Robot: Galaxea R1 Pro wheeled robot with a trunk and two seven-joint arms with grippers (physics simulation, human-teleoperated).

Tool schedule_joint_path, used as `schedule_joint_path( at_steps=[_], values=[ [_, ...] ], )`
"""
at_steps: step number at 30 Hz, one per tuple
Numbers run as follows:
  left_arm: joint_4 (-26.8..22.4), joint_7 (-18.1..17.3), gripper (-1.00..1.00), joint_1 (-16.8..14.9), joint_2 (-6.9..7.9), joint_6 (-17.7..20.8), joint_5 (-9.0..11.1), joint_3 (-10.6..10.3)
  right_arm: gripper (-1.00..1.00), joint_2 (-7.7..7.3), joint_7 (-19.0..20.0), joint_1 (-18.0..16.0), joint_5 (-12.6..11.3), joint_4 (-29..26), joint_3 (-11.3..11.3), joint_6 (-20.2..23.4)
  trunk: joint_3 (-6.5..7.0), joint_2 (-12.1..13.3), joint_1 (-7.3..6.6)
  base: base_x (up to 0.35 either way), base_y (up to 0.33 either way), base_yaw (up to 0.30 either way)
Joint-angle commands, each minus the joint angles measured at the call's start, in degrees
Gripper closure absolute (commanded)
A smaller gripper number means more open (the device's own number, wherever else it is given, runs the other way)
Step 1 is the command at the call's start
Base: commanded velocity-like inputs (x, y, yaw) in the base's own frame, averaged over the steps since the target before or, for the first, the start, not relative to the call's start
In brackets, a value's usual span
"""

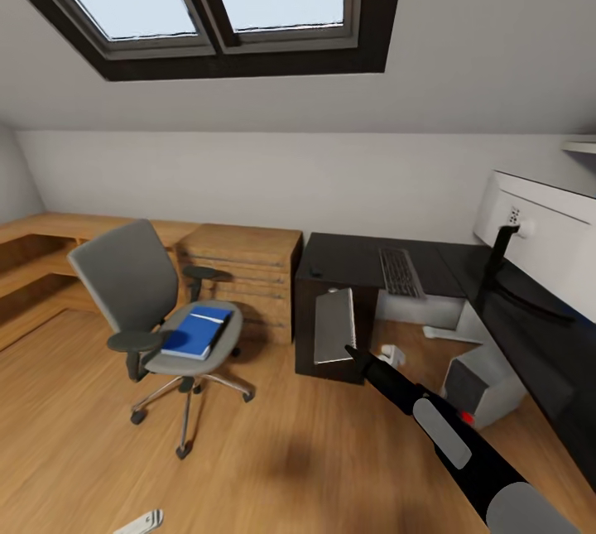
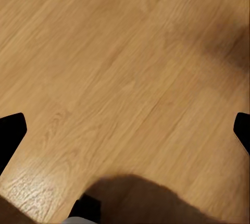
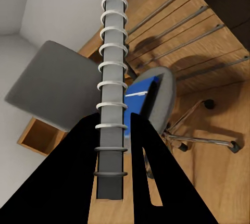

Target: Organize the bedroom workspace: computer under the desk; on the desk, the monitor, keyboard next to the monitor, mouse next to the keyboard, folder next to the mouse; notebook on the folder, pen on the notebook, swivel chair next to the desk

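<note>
My right gripper (image 1: pixel 353 352) is shut on the notebook (image 1: pixel 335 325), a grey spiral-bound pad held upright in front of the desk's black drawer unit. Seen edge-on, the notebook (image 3: pixel 111 67) sits between the black fingers (image 3: pixel 148 151). The blue folder (image 1: pixel 197 333) lies on the swivel chair (image 1: pixel 124 277) seat, with a thin white pen (image 1: pixel 207 319) across it. The keyboard (image 1: pixel 401 271) lies on the desk (image 1: pixel 348 257). The monitor (image 1: pixel 538 240) stands at the right, white back showing. The computer (image 1: pixel 484 381) sits under the desk. My left gripper (image 2: pixel 125 130) hangs open over the floor.
A light wooden dresser (image 1: pixel 244 273) stands between chair and desk, and a low wooden bench (image 1: pixel 41 257) runs along the left wall. A small dark lump (image 1: pixel 314 273), perhaps the mouse, sits on the desk's left corner. Open plank floor (image 1: pixel 290 451) lies in front.
</note>
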Motion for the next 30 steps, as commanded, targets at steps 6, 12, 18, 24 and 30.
schedule_joint_path(
  at_steps=[6, 12, 18, 24, 30],
  values=[
    [-0.1, 0.5, -1.00, 0.0, 0.07, 0.2, 0.5, -0.2, 1.00, -0.05, 0.2, 0.0, -0.8, 0.0, 0.1, 0.3, -0.05, 0.0, 0.04, 0.334, 0.002, 0.000],
    [1.7, 0.6, -1.00, 0.0, 0.07, 0.2, 0.5, -0.7, 1.00, -0.12, 0.1, 0.0, -0.7, -0.1, 0.0, 0.5, -0.05, 0.0, 0.04, 0.336, 0.000, 0.000],
    [7.7, 0.8, -1.00, 0.0, -0.02, -6.2, 0.4, -6.7, 1.00, -0.27, 0.1, 0.0, -0.7, -0.4, 0.0, 0.7, -0.05, 0.0, 0.04, 0.336, 0.000, 0.000],
    [19.1, 0.8, -1.00, 0.0, -0.19, -19.4, 0.4, -13.3, 1.00, -0.31, 0.0, 0.0, -0.7, -0.5, 0.0, 0.7, -0.05, 0.0, 0.04, 0.336, 0.000, 0.000],
    [24.7, 0.6, -1.00, 0.0, -0.64, -26.2, 0.3, -15.1, 1.00, -0.31, 0.0, 0.0, -0.7, -0.5, 0.0, 0.7, -0.05, 0.0, 0.04, 0.329, -0.015, 0.000]
  ],
)
